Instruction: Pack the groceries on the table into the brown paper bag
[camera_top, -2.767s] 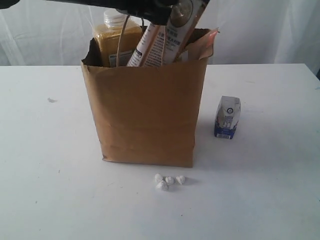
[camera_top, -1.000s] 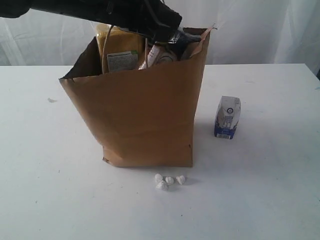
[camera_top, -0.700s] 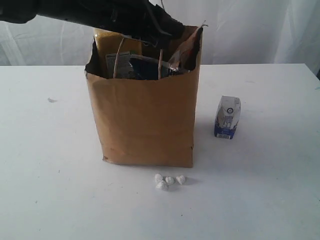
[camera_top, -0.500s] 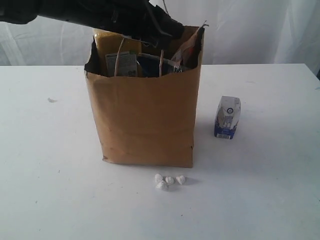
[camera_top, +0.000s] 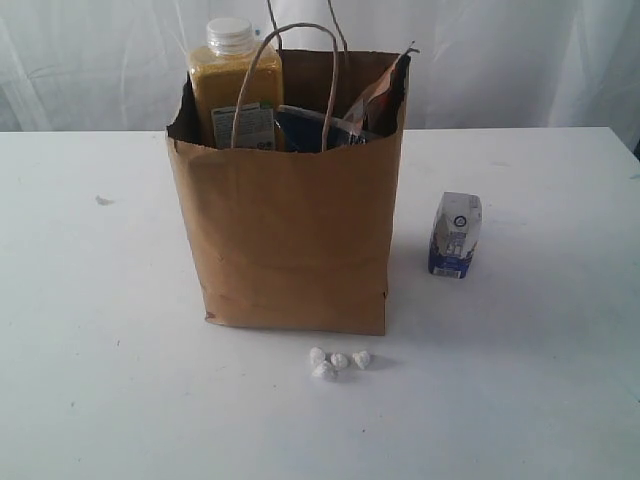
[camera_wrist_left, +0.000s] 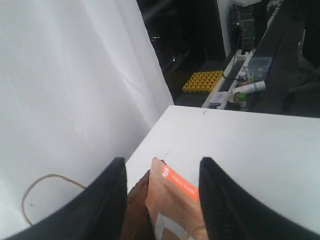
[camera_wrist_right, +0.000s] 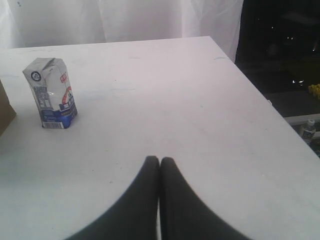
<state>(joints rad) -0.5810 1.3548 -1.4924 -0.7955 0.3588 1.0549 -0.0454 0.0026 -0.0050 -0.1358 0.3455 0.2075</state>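
White tabletop: brown paper bag stands upright mid-table, with the yellow-grain bottle and brown-red pouch poking out of its top. Small blue-white carton stands apart on its right and tiny white lumps lie in front, both unpacked. Left gripper jaws parted, gripping nothing, pouch top showing through the gap; right gripper jaws pressed together, empty, above bare table.
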